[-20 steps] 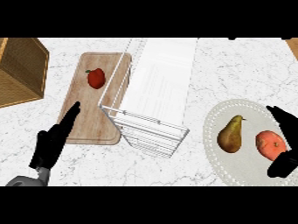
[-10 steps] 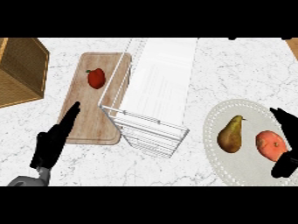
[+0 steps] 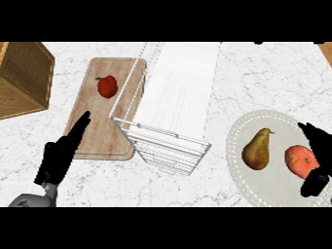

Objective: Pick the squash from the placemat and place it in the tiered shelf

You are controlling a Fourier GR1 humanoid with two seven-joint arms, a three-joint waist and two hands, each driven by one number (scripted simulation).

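Observation:
The squash (image 3: pixel 257 151), round and orange-red, lies on the round white placemat (image 3: pixel 270 120) at the right. My right hand (image 3: pixel 329 154) is open at the placemat's right edge, its fingers straight. It sits beside the squash and apart from a brown-green pear. The white wire tiered shelf (image 3: pixel 172 102) stands in the middle of the counter, left of the placemat. My left hand (image 3: pixel 61 155) rests open at the lower left, fingers up, over the corner of a wooden cutting board (image 3: pixel 103 129).
A red pepper (image 3: pixel 107 86) lies on the cutting board's far end. A woven basket (image 3: pixel 14 80) stands at the upper left. A wooden surface shows at the upper right corner.
My right hand has drifted slightly to the left, beside the orange-red squash. The left hand and the objects have not moved.

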